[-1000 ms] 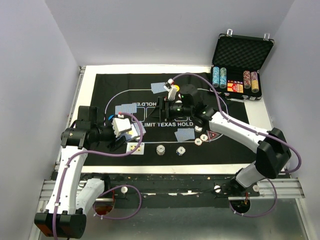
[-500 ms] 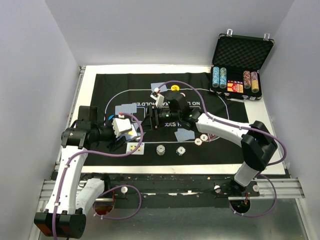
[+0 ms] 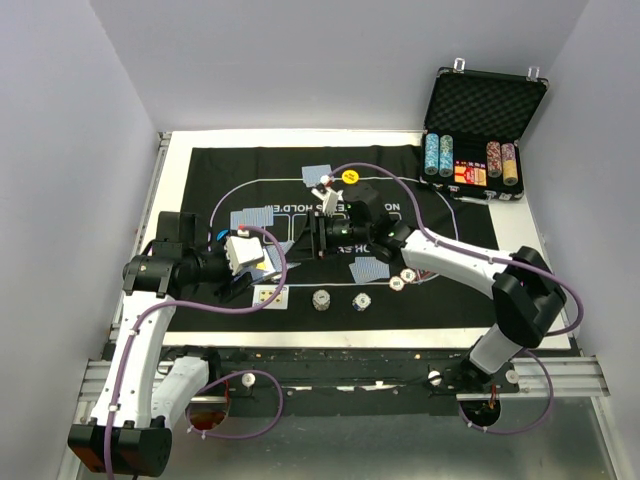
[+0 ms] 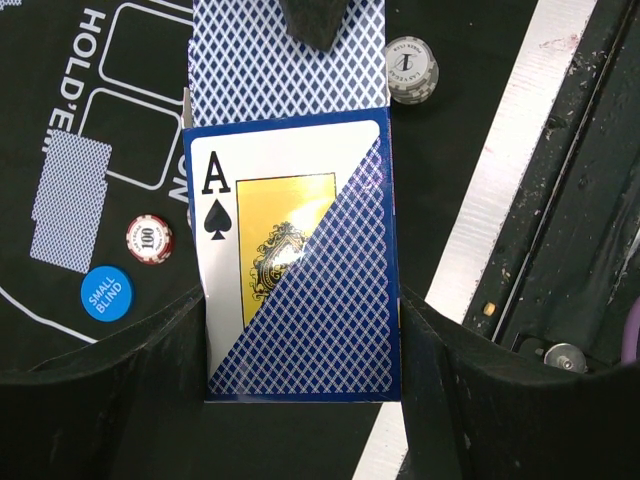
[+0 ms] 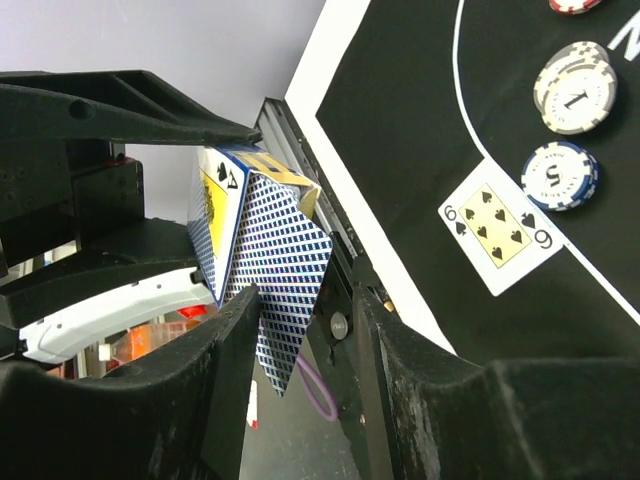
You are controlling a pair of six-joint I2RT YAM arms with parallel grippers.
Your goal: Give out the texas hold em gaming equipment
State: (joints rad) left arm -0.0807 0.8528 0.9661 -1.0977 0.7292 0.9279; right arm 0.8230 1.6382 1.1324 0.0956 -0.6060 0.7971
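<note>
Watching remotely, I've got a big black felt mat (image 3: 250, 168) with white print spread over a white table (image 3: 300, 139), with pale grey walls (image 3: 300, 60) on three sides. At the back right there's a black case (image 3: 487, 100) standing open by the mat's far corner, foam-lined lid upright. A metal rail (image 3: 560, 377) runs along the near edge

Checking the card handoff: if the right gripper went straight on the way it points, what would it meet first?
The blue-backed card sticking out of the deck box that the left gripper holds. It sits between the fingers of the right gripper, though how deep is unclear.
</note>
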